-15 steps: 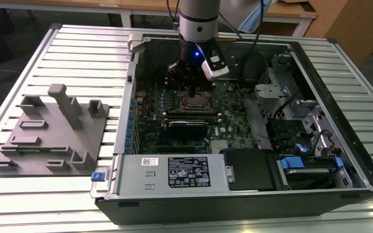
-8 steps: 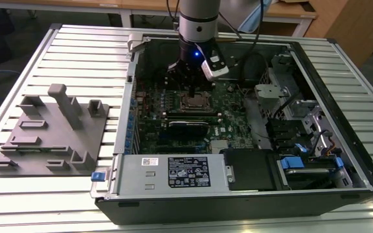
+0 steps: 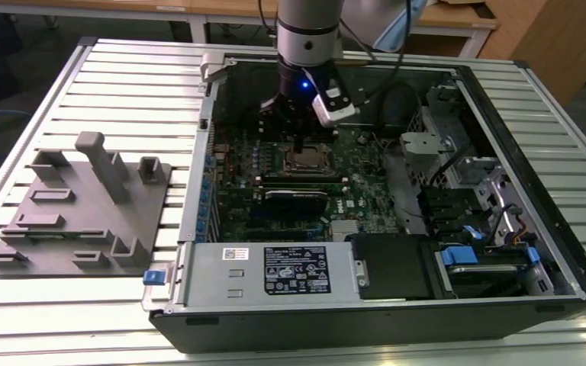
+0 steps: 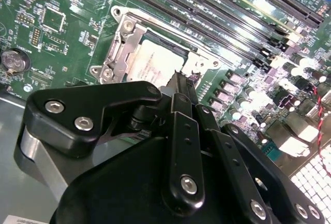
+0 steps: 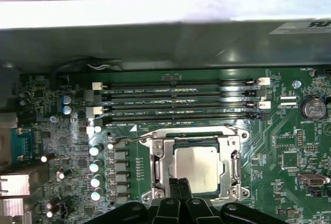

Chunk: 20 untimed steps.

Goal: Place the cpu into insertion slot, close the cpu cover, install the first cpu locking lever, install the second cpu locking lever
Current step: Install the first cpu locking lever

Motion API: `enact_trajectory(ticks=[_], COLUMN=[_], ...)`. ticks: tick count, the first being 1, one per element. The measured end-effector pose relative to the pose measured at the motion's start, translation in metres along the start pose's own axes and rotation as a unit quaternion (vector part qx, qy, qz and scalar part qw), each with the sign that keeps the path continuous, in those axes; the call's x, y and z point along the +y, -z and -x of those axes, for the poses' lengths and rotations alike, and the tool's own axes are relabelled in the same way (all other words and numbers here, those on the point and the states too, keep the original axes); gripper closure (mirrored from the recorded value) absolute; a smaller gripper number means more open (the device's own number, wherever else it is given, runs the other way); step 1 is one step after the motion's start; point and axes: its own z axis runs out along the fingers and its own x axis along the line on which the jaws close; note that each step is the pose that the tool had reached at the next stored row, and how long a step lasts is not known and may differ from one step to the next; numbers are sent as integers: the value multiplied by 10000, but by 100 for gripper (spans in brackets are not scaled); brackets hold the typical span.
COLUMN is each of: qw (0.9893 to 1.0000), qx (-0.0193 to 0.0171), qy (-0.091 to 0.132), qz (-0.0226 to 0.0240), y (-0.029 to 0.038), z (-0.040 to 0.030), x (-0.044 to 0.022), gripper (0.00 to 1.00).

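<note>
pincer: black, pressed together | cpu: dull silvery square, framed by shiny metal cpu cover

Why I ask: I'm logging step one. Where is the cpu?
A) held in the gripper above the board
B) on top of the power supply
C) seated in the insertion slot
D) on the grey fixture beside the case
C: the cpu lies flat, silvery top up, inside the insertion slot, with the gripper at the slot's edge.
</note>
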Motion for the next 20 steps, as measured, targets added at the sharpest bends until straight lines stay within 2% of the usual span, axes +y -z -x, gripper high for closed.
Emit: enact_trajectory(ticks=[7, 20], qw=[10000, 10000], qx=[0, 0], qy=[0, 0], qz=[0, 0], y=[1, 16], z=[-73, -78], x=[-3, -4], gripper=[90, 90])
